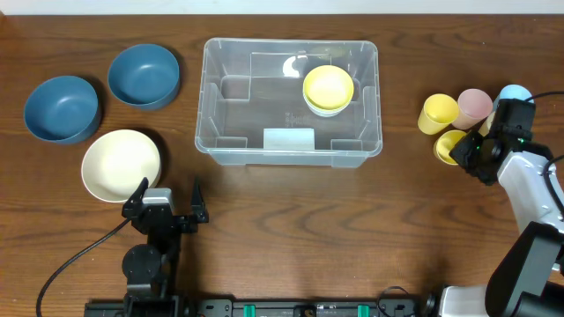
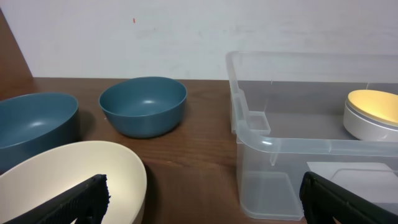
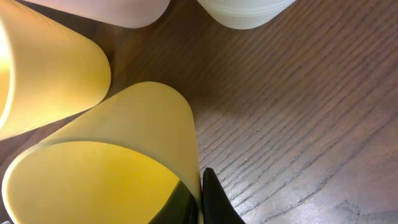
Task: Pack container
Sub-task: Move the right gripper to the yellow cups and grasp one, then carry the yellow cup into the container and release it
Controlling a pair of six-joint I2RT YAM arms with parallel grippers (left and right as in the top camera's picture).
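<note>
Clear rectangular plastic container with rounded corners stands at the middle of the dark wooden counter, toward its far side, and already holds a round yellow bowl nested on a paler one near its right end.

At the far left, two round blue bowls rest apart from each other, with a round cream bowl just in front of them. The left pincer hangs beside the cream bowl with its fingers spread wide and nothing between them.

To the right of the container is a tight cluster of plastic cups: one yellow, one pink, one pale blue, and a second yellow plastic cup nearest the front. The right pincer is clamped on this front cup's rim, one finger inside the wall and one outside.

The step in hand appears to be picking up that yellow cup. The next move would call for raising it free of its neighbours, carrying it leftward over the container's thick rim, and letting go above the free floor left of the nested bowls. A grip on a thin wall may let the cup swing.
</note>
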